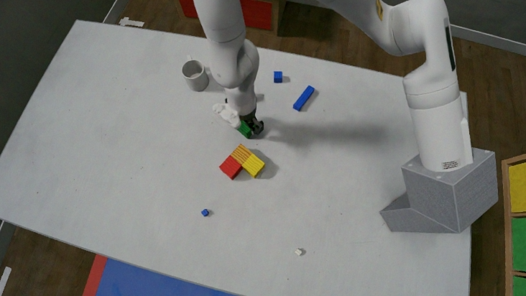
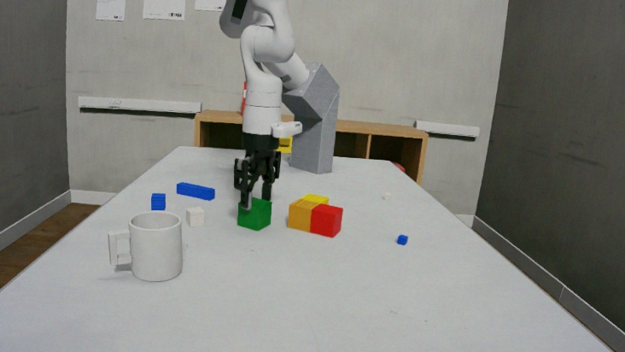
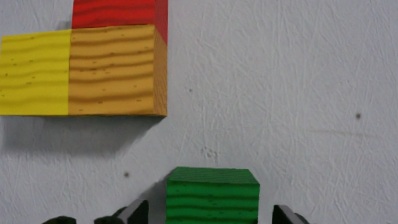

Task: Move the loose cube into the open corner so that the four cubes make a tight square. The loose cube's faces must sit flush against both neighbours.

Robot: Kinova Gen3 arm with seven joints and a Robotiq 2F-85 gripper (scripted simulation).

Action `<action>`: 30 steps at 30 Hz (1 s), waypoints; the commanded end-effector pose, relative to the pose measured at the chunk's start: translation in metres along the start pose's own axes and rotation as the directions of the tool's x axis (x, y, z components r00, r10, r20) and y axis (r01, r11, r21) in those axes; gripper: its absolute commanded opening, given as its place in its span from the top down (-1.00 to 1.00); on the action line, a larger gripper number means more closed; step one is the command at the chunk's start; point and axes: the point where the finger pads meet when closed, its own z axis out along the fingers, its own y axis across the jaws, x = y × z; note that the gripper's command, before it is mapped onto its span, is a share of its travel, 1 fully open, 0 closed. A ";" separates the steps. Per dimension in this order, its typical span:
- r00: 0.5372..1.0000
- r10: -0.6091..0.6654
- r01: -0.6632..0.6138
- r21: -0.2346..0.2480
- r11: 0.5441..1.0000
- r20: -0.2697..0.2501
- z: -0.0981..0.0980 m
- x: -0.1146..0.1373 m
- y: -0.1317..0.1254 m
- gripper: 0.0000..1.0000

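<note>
The loose green cube [image 1: 244,129] [image 2: 254,214] sits on the white table, apart from the other cubes. The orange cube [image 1: 241,153], red cube [image 1: 231,167] and yellow cube [image 1: 253,164] touch in an L. Their open corner lies between red and yellow, on the side away from the green cube. My gripper [image 1: 251,125] [image 2: 254,200] is open and low over the green cube, one finger on each side of its top. In the wrist view the green cube [image 3: 212,196] lies between the fingertips with a gap on both sides. The orange cube [image 3: 117,70] is up and to the left there.
A white mug [image 2: 154,245] stands to the left in the exterior view, with a small white cube [image 2: 195,215], a blue cube [image 2: 157,201] and a long blue block [image 2: 195,190] behind it. A tiny blue cube [image 1: 205,212] and a tiny white piece [image 1: 297,251] lie nearer the front edge. The robot base [image 1: 445,191] is at the right.
</note>
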 end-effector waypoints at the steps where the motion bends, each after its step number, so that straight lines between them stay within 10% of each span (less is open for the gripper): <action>1: 1.000 0.004 -0.004 -0.002 1.000 0.005 0.009 -0.004 0.003 -0.64; 30: 1.000 0.001 -0.001 0.000 1.000 0.004 0.031 -0.003 0.001 -0.64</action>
